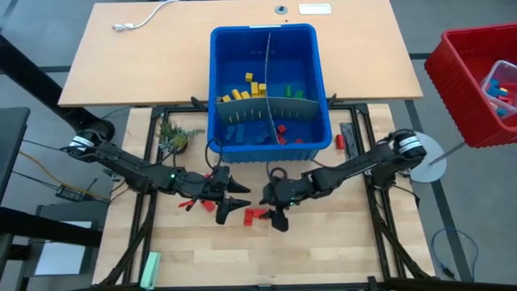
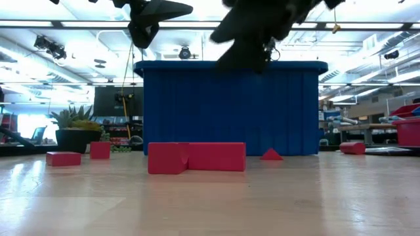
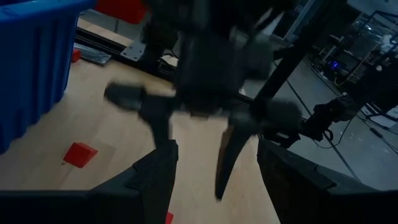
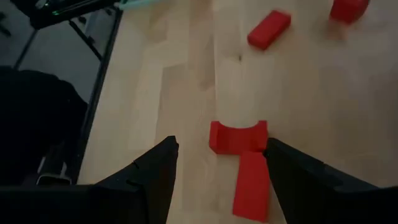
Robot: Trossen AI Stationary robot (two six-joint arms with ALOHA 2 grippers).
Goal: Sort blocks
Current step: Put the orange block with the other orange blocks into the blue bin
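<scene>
Both my dark arms reach in from the table's outer edges and meet near its middle, the fingers tilted in toward each other. My left gripper [image 1: 233,199] hangs above the tabletop with its two fingers spread apart, holding nothing. My right gripper [image 1: 275,212] hovers just beside it, facing it, fingers also parted and empty. The two grippers are near each other but not touching.

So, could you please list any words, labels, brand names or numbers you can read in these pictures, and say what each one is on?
No text can be read in any view.
White label on the far table: too small to read.
Blue bin, red blocks, red crate: no markings visible.
Room behind in the low view: nothing legible.
</scene>
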